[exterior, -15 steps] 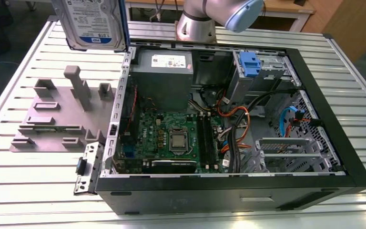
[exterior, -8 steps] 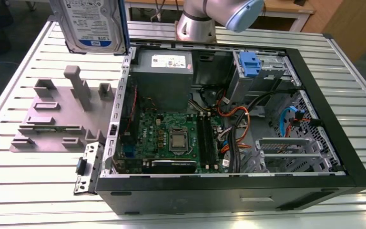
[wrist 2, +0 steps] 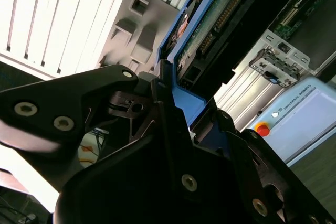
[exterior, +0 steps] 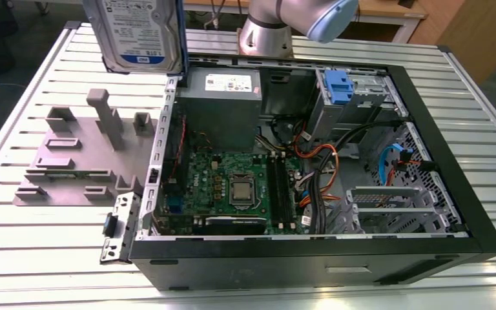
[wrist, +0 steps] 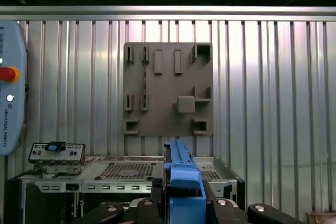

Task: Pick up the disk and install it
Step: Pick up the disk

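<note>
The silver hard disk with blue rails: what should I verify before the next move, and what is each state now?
1. Silver rectangular hard disk with blue plastic rails raised clear of the grey plastic fixture plate: ok.
2. Black gripper shut on the disk: ok.
3. Black metal computer case open on top: ok.
4. Disk above the grey metal drive cage: not ok, it hangs toward the exterior view's left.
5. Cage free of cables: cannot tell.

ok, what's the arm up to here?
The arm's hand is shut on the disk, gripping its blue carrier rail. The disk is held upright in the air, above the grey fixture plate and next to the open computer case. It is not yet installed.
</note>
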`<state>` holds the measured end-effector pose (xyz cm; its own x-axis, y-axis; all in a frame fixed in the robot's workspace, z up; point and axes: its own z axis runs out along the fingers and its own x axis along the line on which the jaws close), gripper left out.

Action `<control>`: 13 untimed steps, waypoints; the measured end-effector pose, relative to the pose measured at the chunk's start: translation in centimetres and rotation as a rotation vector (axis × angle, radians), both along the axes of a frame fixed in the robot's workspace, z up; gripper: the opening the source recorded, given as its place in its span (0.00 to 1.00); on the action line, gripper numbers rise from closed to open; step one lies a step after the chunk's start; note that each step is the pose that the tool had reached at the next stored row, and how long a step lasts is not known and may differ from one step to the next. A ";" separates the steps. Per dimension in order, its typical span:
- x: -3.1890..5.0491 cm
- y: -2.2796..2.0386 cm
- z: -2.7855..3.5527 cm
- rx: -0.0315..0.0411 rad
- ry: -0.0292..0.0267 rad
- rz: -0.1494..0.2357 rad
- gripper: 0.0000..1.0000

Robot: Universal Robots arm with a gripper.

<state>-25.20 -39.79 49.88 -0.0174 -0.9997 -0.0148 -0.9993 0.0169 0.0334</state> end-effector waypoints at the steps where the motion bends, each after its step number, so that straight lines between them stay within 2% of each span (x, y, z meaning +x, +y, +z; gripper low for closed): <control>1: 0.33 0.00 0.00 0.0000 0.0000 0.000 0.36; 13: 3.28 0.00 -0.03 0.0000 0.0000 0.000 0.36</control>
<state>-21.92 -39.79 49.86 -0.0175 -0.9997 -0.0148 -0.9993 0.0170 0.0334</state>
